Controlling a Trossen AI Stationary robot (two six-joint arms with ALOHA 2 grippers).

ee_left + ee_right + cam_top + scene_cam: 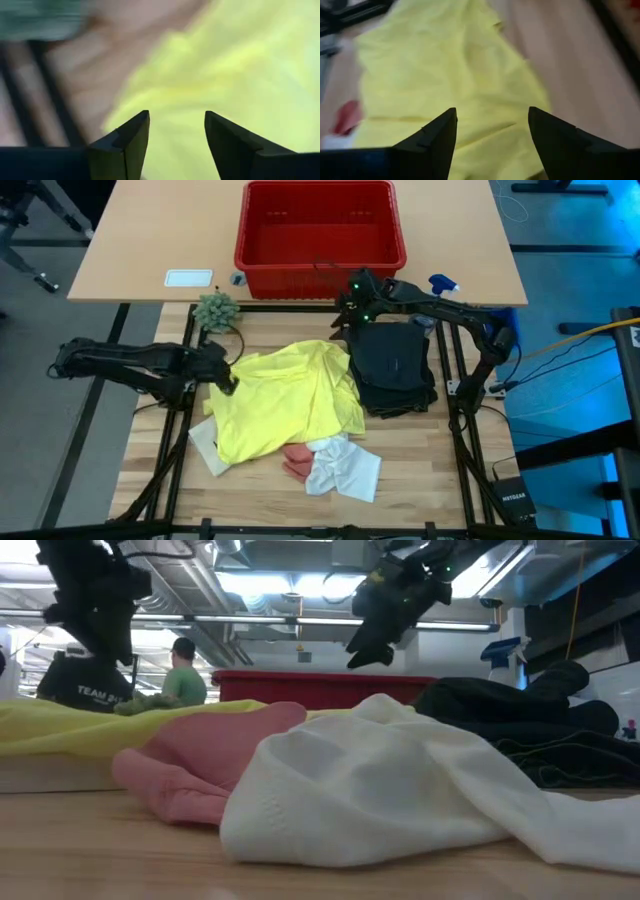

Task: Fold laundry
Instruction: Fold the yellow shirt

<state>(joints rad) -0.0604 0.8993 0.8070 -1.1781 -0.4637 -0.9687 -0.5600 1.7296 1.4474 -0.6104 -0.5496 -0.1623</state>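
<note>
From above, the black trousers [394, 368] lie in a compact, roughly squared bundle on the right of the wooden table [420, 470], and they look like the one garment already folded. The yellow T-shirt [287, 398] is spread loosely and rumpled in the middle, just beside the trousers, with the pink cloth [296, 461] and the white cloth [342, 466] crumpled against its near edge; these three still look unfolded. The left gripper [226, 379] sits at the shirt's left edge, and the right gripper [347, 315] hangs near the shirt's far corner, close to the red basket [319, 228]. At table height, the pink cloth [200, 765] and white cloth [400, 790] fill the foreground as soft heaps, the trousers [530, 725] are piled behind, and both arms hang clear above the cloth. The left wrist view shows the left gripper [176, 131] with its fingers apart and empty over yellow fabric. The right wrist view shows the right gripper [492, 127] likewise spread and holding nothing above the shirt [445, 85]. Most of the folding appears to remain.
</note>
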